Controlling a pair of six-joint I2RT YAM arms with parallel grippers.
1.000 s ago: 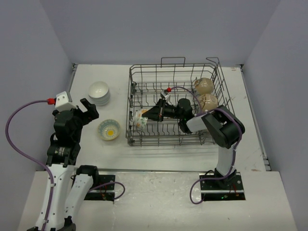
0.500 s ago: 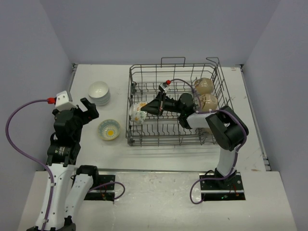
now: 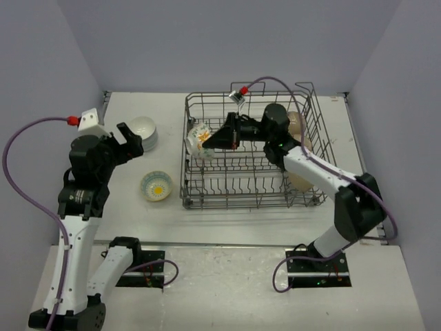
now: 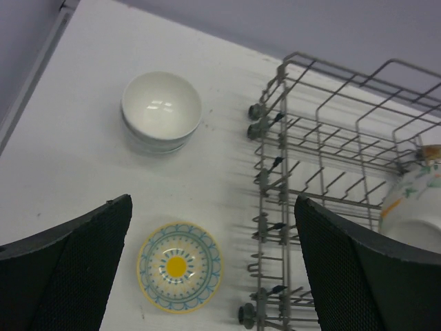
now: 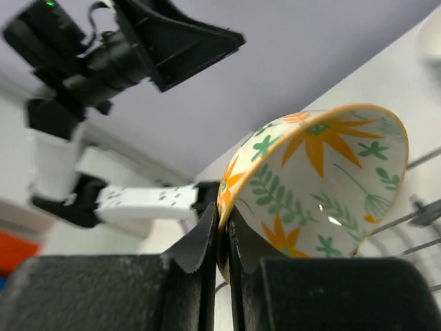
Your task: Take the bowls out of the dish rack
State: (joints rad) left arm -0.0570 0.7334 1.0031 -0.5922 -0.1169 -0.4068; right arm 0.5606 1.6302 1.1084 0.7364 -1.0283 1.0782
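Note:
The dark wire dish rack [image 3: 251, 200] stands right of centre; it also shows in the left wrist view [image 4: 324, 172]. My right gripper [image 3: 219, 141] is shut on the rim of a floral bowl [image 3: 200, 140] and holds it above the rack's left end; the bowl fills the right wrist view [image 5: 324, 186] and peeks into the left wrist view [image 4: 413, 207]. Beige-tan bowls [image 3: 298, 123] stand at the rack's right end. A stack of white bowls [image 3: 142, 132] and a floral bowl [image 3: 156, 185] sit on the table left of the rack. My left gripper [image 3: 127, 148] is open and empty above them.
The white table [image 3: 138, 214] ends at a raised rim on the left [image 3: 103, 103] and right [image 3: 362, 172]. Grey walls enclose the back and sides. A purple cable [image 3: 27, 172] loops from the left arm.
My right gripper has lifted the floral bowl up out of the rack. My left arm has risen and shifted slightly toward the back.

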